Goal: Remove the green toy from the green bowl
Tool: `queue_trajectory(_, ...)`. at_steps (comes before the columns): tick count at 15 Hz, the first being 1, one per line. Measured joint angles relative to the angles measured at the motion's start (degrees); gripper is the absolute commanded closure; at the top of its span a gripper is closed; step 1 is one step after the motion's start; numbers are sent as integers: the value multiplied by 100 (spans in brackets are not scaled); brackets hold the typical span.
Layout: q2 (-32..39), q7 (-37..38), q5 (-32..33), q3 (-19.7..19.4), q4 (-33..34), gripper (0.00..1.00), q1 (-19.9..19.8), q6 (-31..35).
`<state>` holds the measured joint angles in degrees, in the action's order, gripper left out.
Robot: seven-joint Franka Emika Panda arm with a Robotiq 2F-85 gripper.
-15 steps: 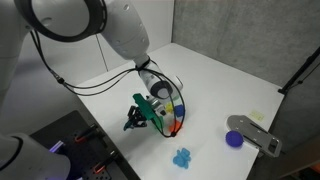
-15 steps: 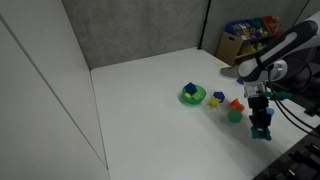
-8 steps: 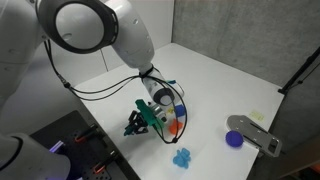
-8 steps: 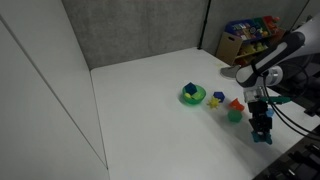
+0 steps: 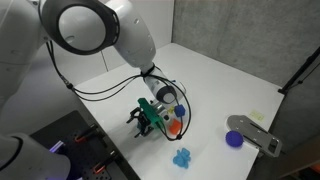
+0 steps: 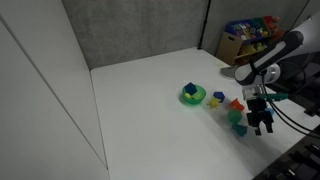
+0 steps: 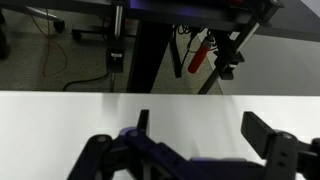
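The green bowl (image 6: pixel 183 97) shows plainly in only an exterior view, standing on the white tabletop (image 6: pixel 140 105); a small dark piece, the green toy (image 6: pixel 190 91), lies inside it, though at this size its hue is hard to tell from dark blue. A yellow piece (image 6: pixel 215 97), a red piece (image 6: pixel 236 103) and the brighter green cube (image 6: pixel 233 115) sit on the tabletop between the bowl and the gripper (image 6: pixel 262 125), which hangs low, well apart from the bowl; its jaws are too small and dark there to read.

In an exterior view from the arm's side the gripper (image 5: pixel 148 123) is low near the tabletop's edge; the wrist and a looping cable (image 5: pixel 182 100) stand in front of the toy cluster, so bowl and green toy cannot be made out there, and only an orange toy (image 5: pixel 173 127), a blue cube and a yellow piece peek out beside the gripper. This view also shows a light-blue toy (image 5: pixel 182 157) near the front edge and a purple ball (image 5: pixel 234 139) further along.

The wrist view shows the gripper (image 7: pixel 198 123) spread wide with only bare tabletop (image 7: pixel 60 120) between its dark fingers (image 7: pixel 268 132); their lower parts are cut off by the frame; beyond the edge lie floor, table legs and cords, blurred; no toy or bowl shows there.
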<state>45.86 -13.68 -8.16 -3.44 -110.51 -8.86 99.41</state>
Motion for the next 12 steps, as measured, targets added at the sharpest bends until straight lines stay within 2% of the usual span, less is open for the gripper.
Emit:
queue_trajectory(5,-461,1,246,2,29,0,110,255)
queue_trajectory(12,-1544,5,569,4,-471,0,282,1388)
